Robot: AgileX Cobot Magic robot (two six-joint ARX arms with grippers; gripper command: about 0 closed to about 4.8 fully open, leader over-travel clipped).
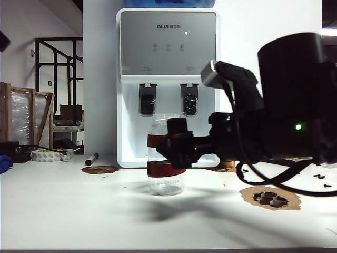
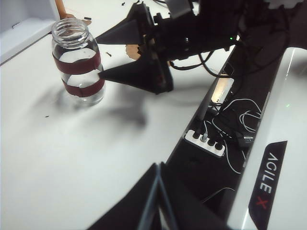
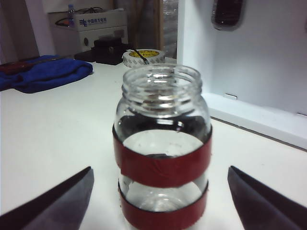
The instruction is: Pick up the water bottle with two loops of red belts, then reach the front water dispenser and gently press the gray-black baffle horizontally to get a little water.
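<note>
Uncapped water bottle (image 3: 162,158) upright, seemingly empty, right gripper (image 3: 158,201) jaws open either side, left gripper (image 2: 158,201) jaws closed

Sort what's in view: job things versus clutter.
Job: bottle, dispenser, left baffle, right gripper open around the bottle, left gripper shut, held back.
Clutter: tape roll, marker, blue cloth, black clips.

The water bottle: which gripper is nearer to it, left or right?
Right. The right gripper is open at the water bottle, one finger on each side of it, not yet closed. The left gripper hangs well back over the bare table, its fingers together.
</note>
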